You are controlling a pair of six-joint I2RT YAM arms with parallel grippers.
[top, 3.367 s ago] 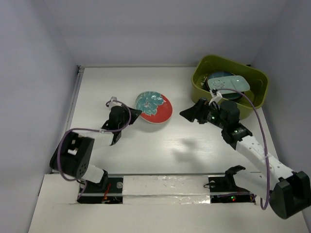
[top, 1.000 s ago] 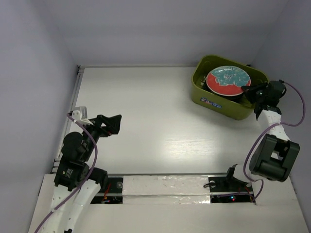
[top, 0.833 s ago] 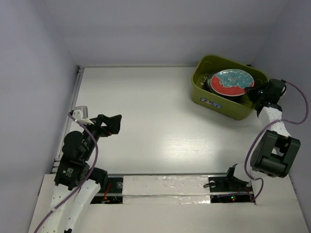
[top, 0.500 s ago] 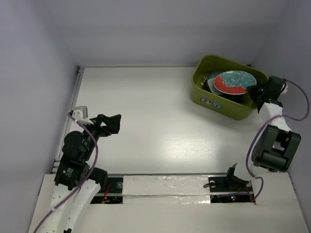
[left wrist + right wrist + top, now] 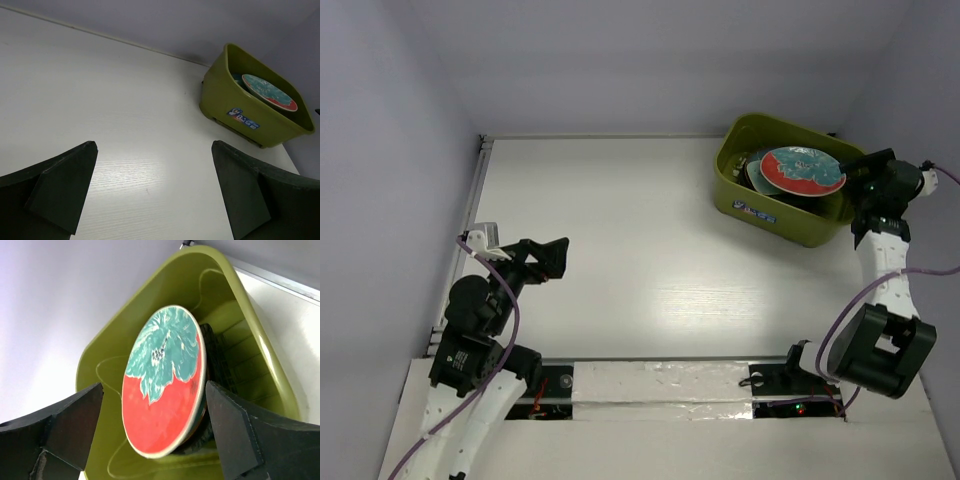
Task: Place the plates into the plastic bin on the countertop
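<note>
The olive-green plastic bin [image 5: 788, 218] stands at the back right of the white countertop [image 5: 650, 230]. A red-teal floral plate [image 5: 803, 169] lies tilted in it on top of darker plates [image 5: 753, 170]. My right gripper [image 5: 863, 176] hovers at the bin's right rim, open, with nothing in its grip. In the right wrist view the plate [image 5: 165, 390] shows beyond the spread jaws of that gripper [image 5: 154, 387], inside the bin [image 5: 112, 355]. My left gripper [image 5: 556, 256] is open over the near left of the countertop. From its wrist view [image 5: 154, 150] the bin [image 5: 250, 112] stands far off.
Pale grey walls close the countertop in on the left, back and right. The bin has a small white-blue label [image 5: 753, 211] on its near wall. A taped strip [image 5: 660, 385] runs along the near edge between the arm bases.
My right gripper opened and let go of the red-teal plate, which settled onto the stack in the bin. The right gripper drew back to the right. The left arm rose and drew back.
</note>
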